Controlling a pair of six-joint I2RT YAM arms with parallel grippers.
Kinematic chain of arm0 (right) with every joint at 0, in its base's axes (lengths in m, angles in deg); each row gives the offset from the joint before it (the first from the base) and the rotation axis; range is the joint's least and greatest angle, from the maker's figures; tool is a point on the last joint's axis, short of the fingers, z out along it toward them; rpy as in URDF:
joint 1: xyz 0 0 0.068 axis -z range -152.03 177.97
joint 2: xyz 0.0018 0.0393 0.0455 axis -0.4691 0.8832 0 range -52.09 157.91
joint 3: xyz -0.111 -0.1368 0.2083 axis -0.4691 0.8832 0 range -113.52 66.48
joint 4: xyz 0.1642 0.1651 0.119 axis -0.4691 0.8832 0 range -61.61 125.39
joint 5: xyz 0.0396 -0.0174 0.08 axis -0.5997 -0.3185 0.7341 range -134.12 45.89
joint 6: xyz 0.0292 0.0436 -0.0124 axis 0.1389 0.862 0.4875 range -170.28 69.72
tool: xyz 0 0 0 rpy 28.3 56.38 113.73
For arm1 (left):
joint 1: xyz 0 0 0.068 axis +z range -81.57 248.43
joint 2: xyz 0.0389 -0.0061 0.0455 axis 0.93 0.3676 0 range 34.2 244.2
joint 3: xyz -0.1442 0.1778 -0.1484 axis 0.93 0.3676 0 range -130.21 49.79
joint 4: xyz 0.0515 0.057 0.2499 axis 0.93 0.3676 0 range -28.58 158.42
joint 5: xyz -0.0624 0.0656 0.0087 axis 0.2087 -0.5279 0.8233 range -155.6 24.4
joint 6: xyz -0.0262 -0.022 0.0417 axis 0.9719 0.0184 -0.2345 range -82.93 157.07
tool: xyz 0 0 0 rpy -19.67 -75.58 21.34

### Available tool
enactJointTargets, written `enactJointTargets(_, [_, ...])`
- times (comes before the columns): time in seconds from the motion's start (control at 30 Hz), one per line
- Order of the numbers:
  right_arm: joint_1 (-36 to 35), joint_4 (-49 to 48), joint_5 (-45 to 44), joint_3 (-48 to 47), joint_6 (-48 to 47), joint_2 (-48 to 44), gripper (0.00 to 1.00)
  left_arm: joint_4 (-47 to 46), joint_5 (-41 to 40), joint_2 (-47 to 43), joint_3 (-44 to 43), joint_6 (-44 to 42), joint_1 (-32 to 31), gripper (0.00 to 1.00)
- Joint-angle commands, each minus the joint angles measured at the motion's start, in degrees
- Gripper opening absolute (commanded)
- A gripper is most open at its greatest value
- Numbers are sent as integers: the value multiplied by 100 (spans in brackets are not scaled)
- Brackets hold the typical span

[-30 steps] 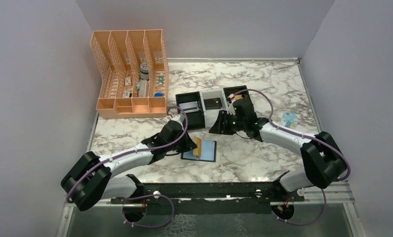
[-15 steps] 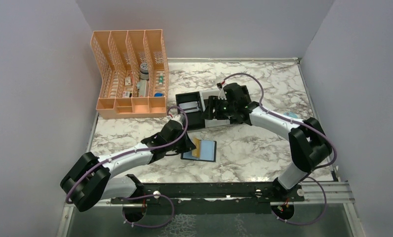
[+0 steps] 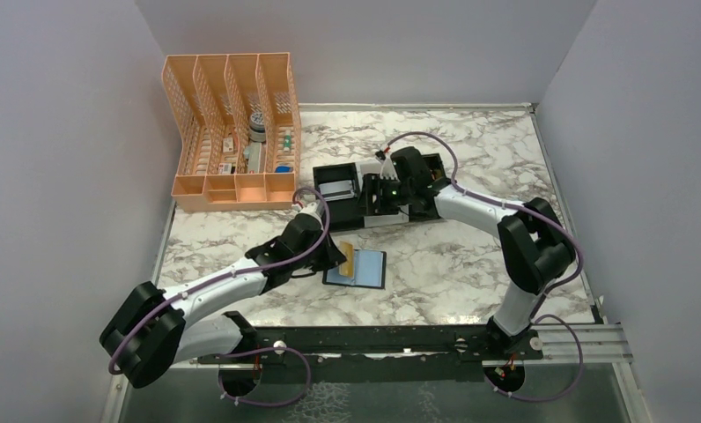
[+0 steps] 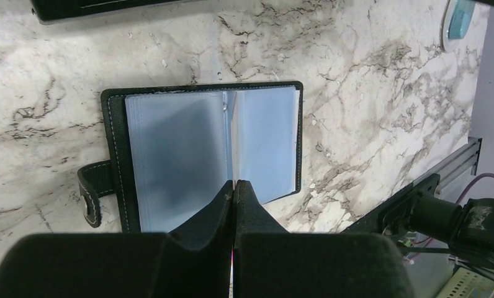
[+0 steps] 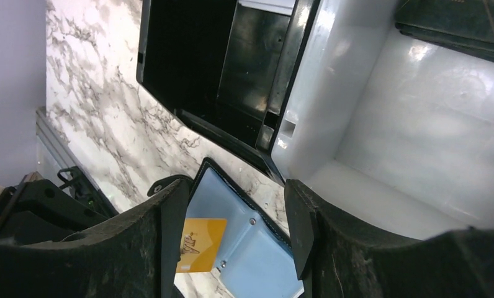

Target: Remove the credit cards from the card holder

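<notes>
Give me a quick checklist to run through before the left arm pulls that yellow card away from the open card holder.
1. Grip: the left gripper is shut on the yellow card: ok.
2. Release: the yellow card is clear of the card holder sleeves: cannot tell; it stands on edge over the open lining.
3. Base: the card holder lies open and flat: ok.
4. Other arm: the right gripper is open and empty, above the white tray: ok.
5. Drop spot: the dark card rests in the white tray: ok.
6. Sleeves: no further cards inside: cannot tell.
</notes>
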Motion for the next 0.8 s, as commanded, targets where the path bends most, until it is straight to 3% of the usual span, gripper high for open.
enactJointTargets(0.0, [9, -311, 538, -177, -36, 138, 59, 83, -190, -178, -253, -107, 40, 0])
enactJointTargets(0.27, [10, -390, 904, -172, -81, 64, 59, 82, -176, -301, -242, -73, 65, 0])
enactJointTargets(0.4, [14, -482, 208, 202, 7, -444, 59, -115, -9, -417, -170, -47, 111, 0])
enactJointTargets(0.63, [203, -1906, -620, 1987, 512, -1707, 54, -645, 702, -593, 61, 53, 548, 0])
enactJointTargets(0.77, [852, -2768, 19, 2862, 1118, -2233, 54, -1116, 1263, -689, 263, 217, 906, 0])
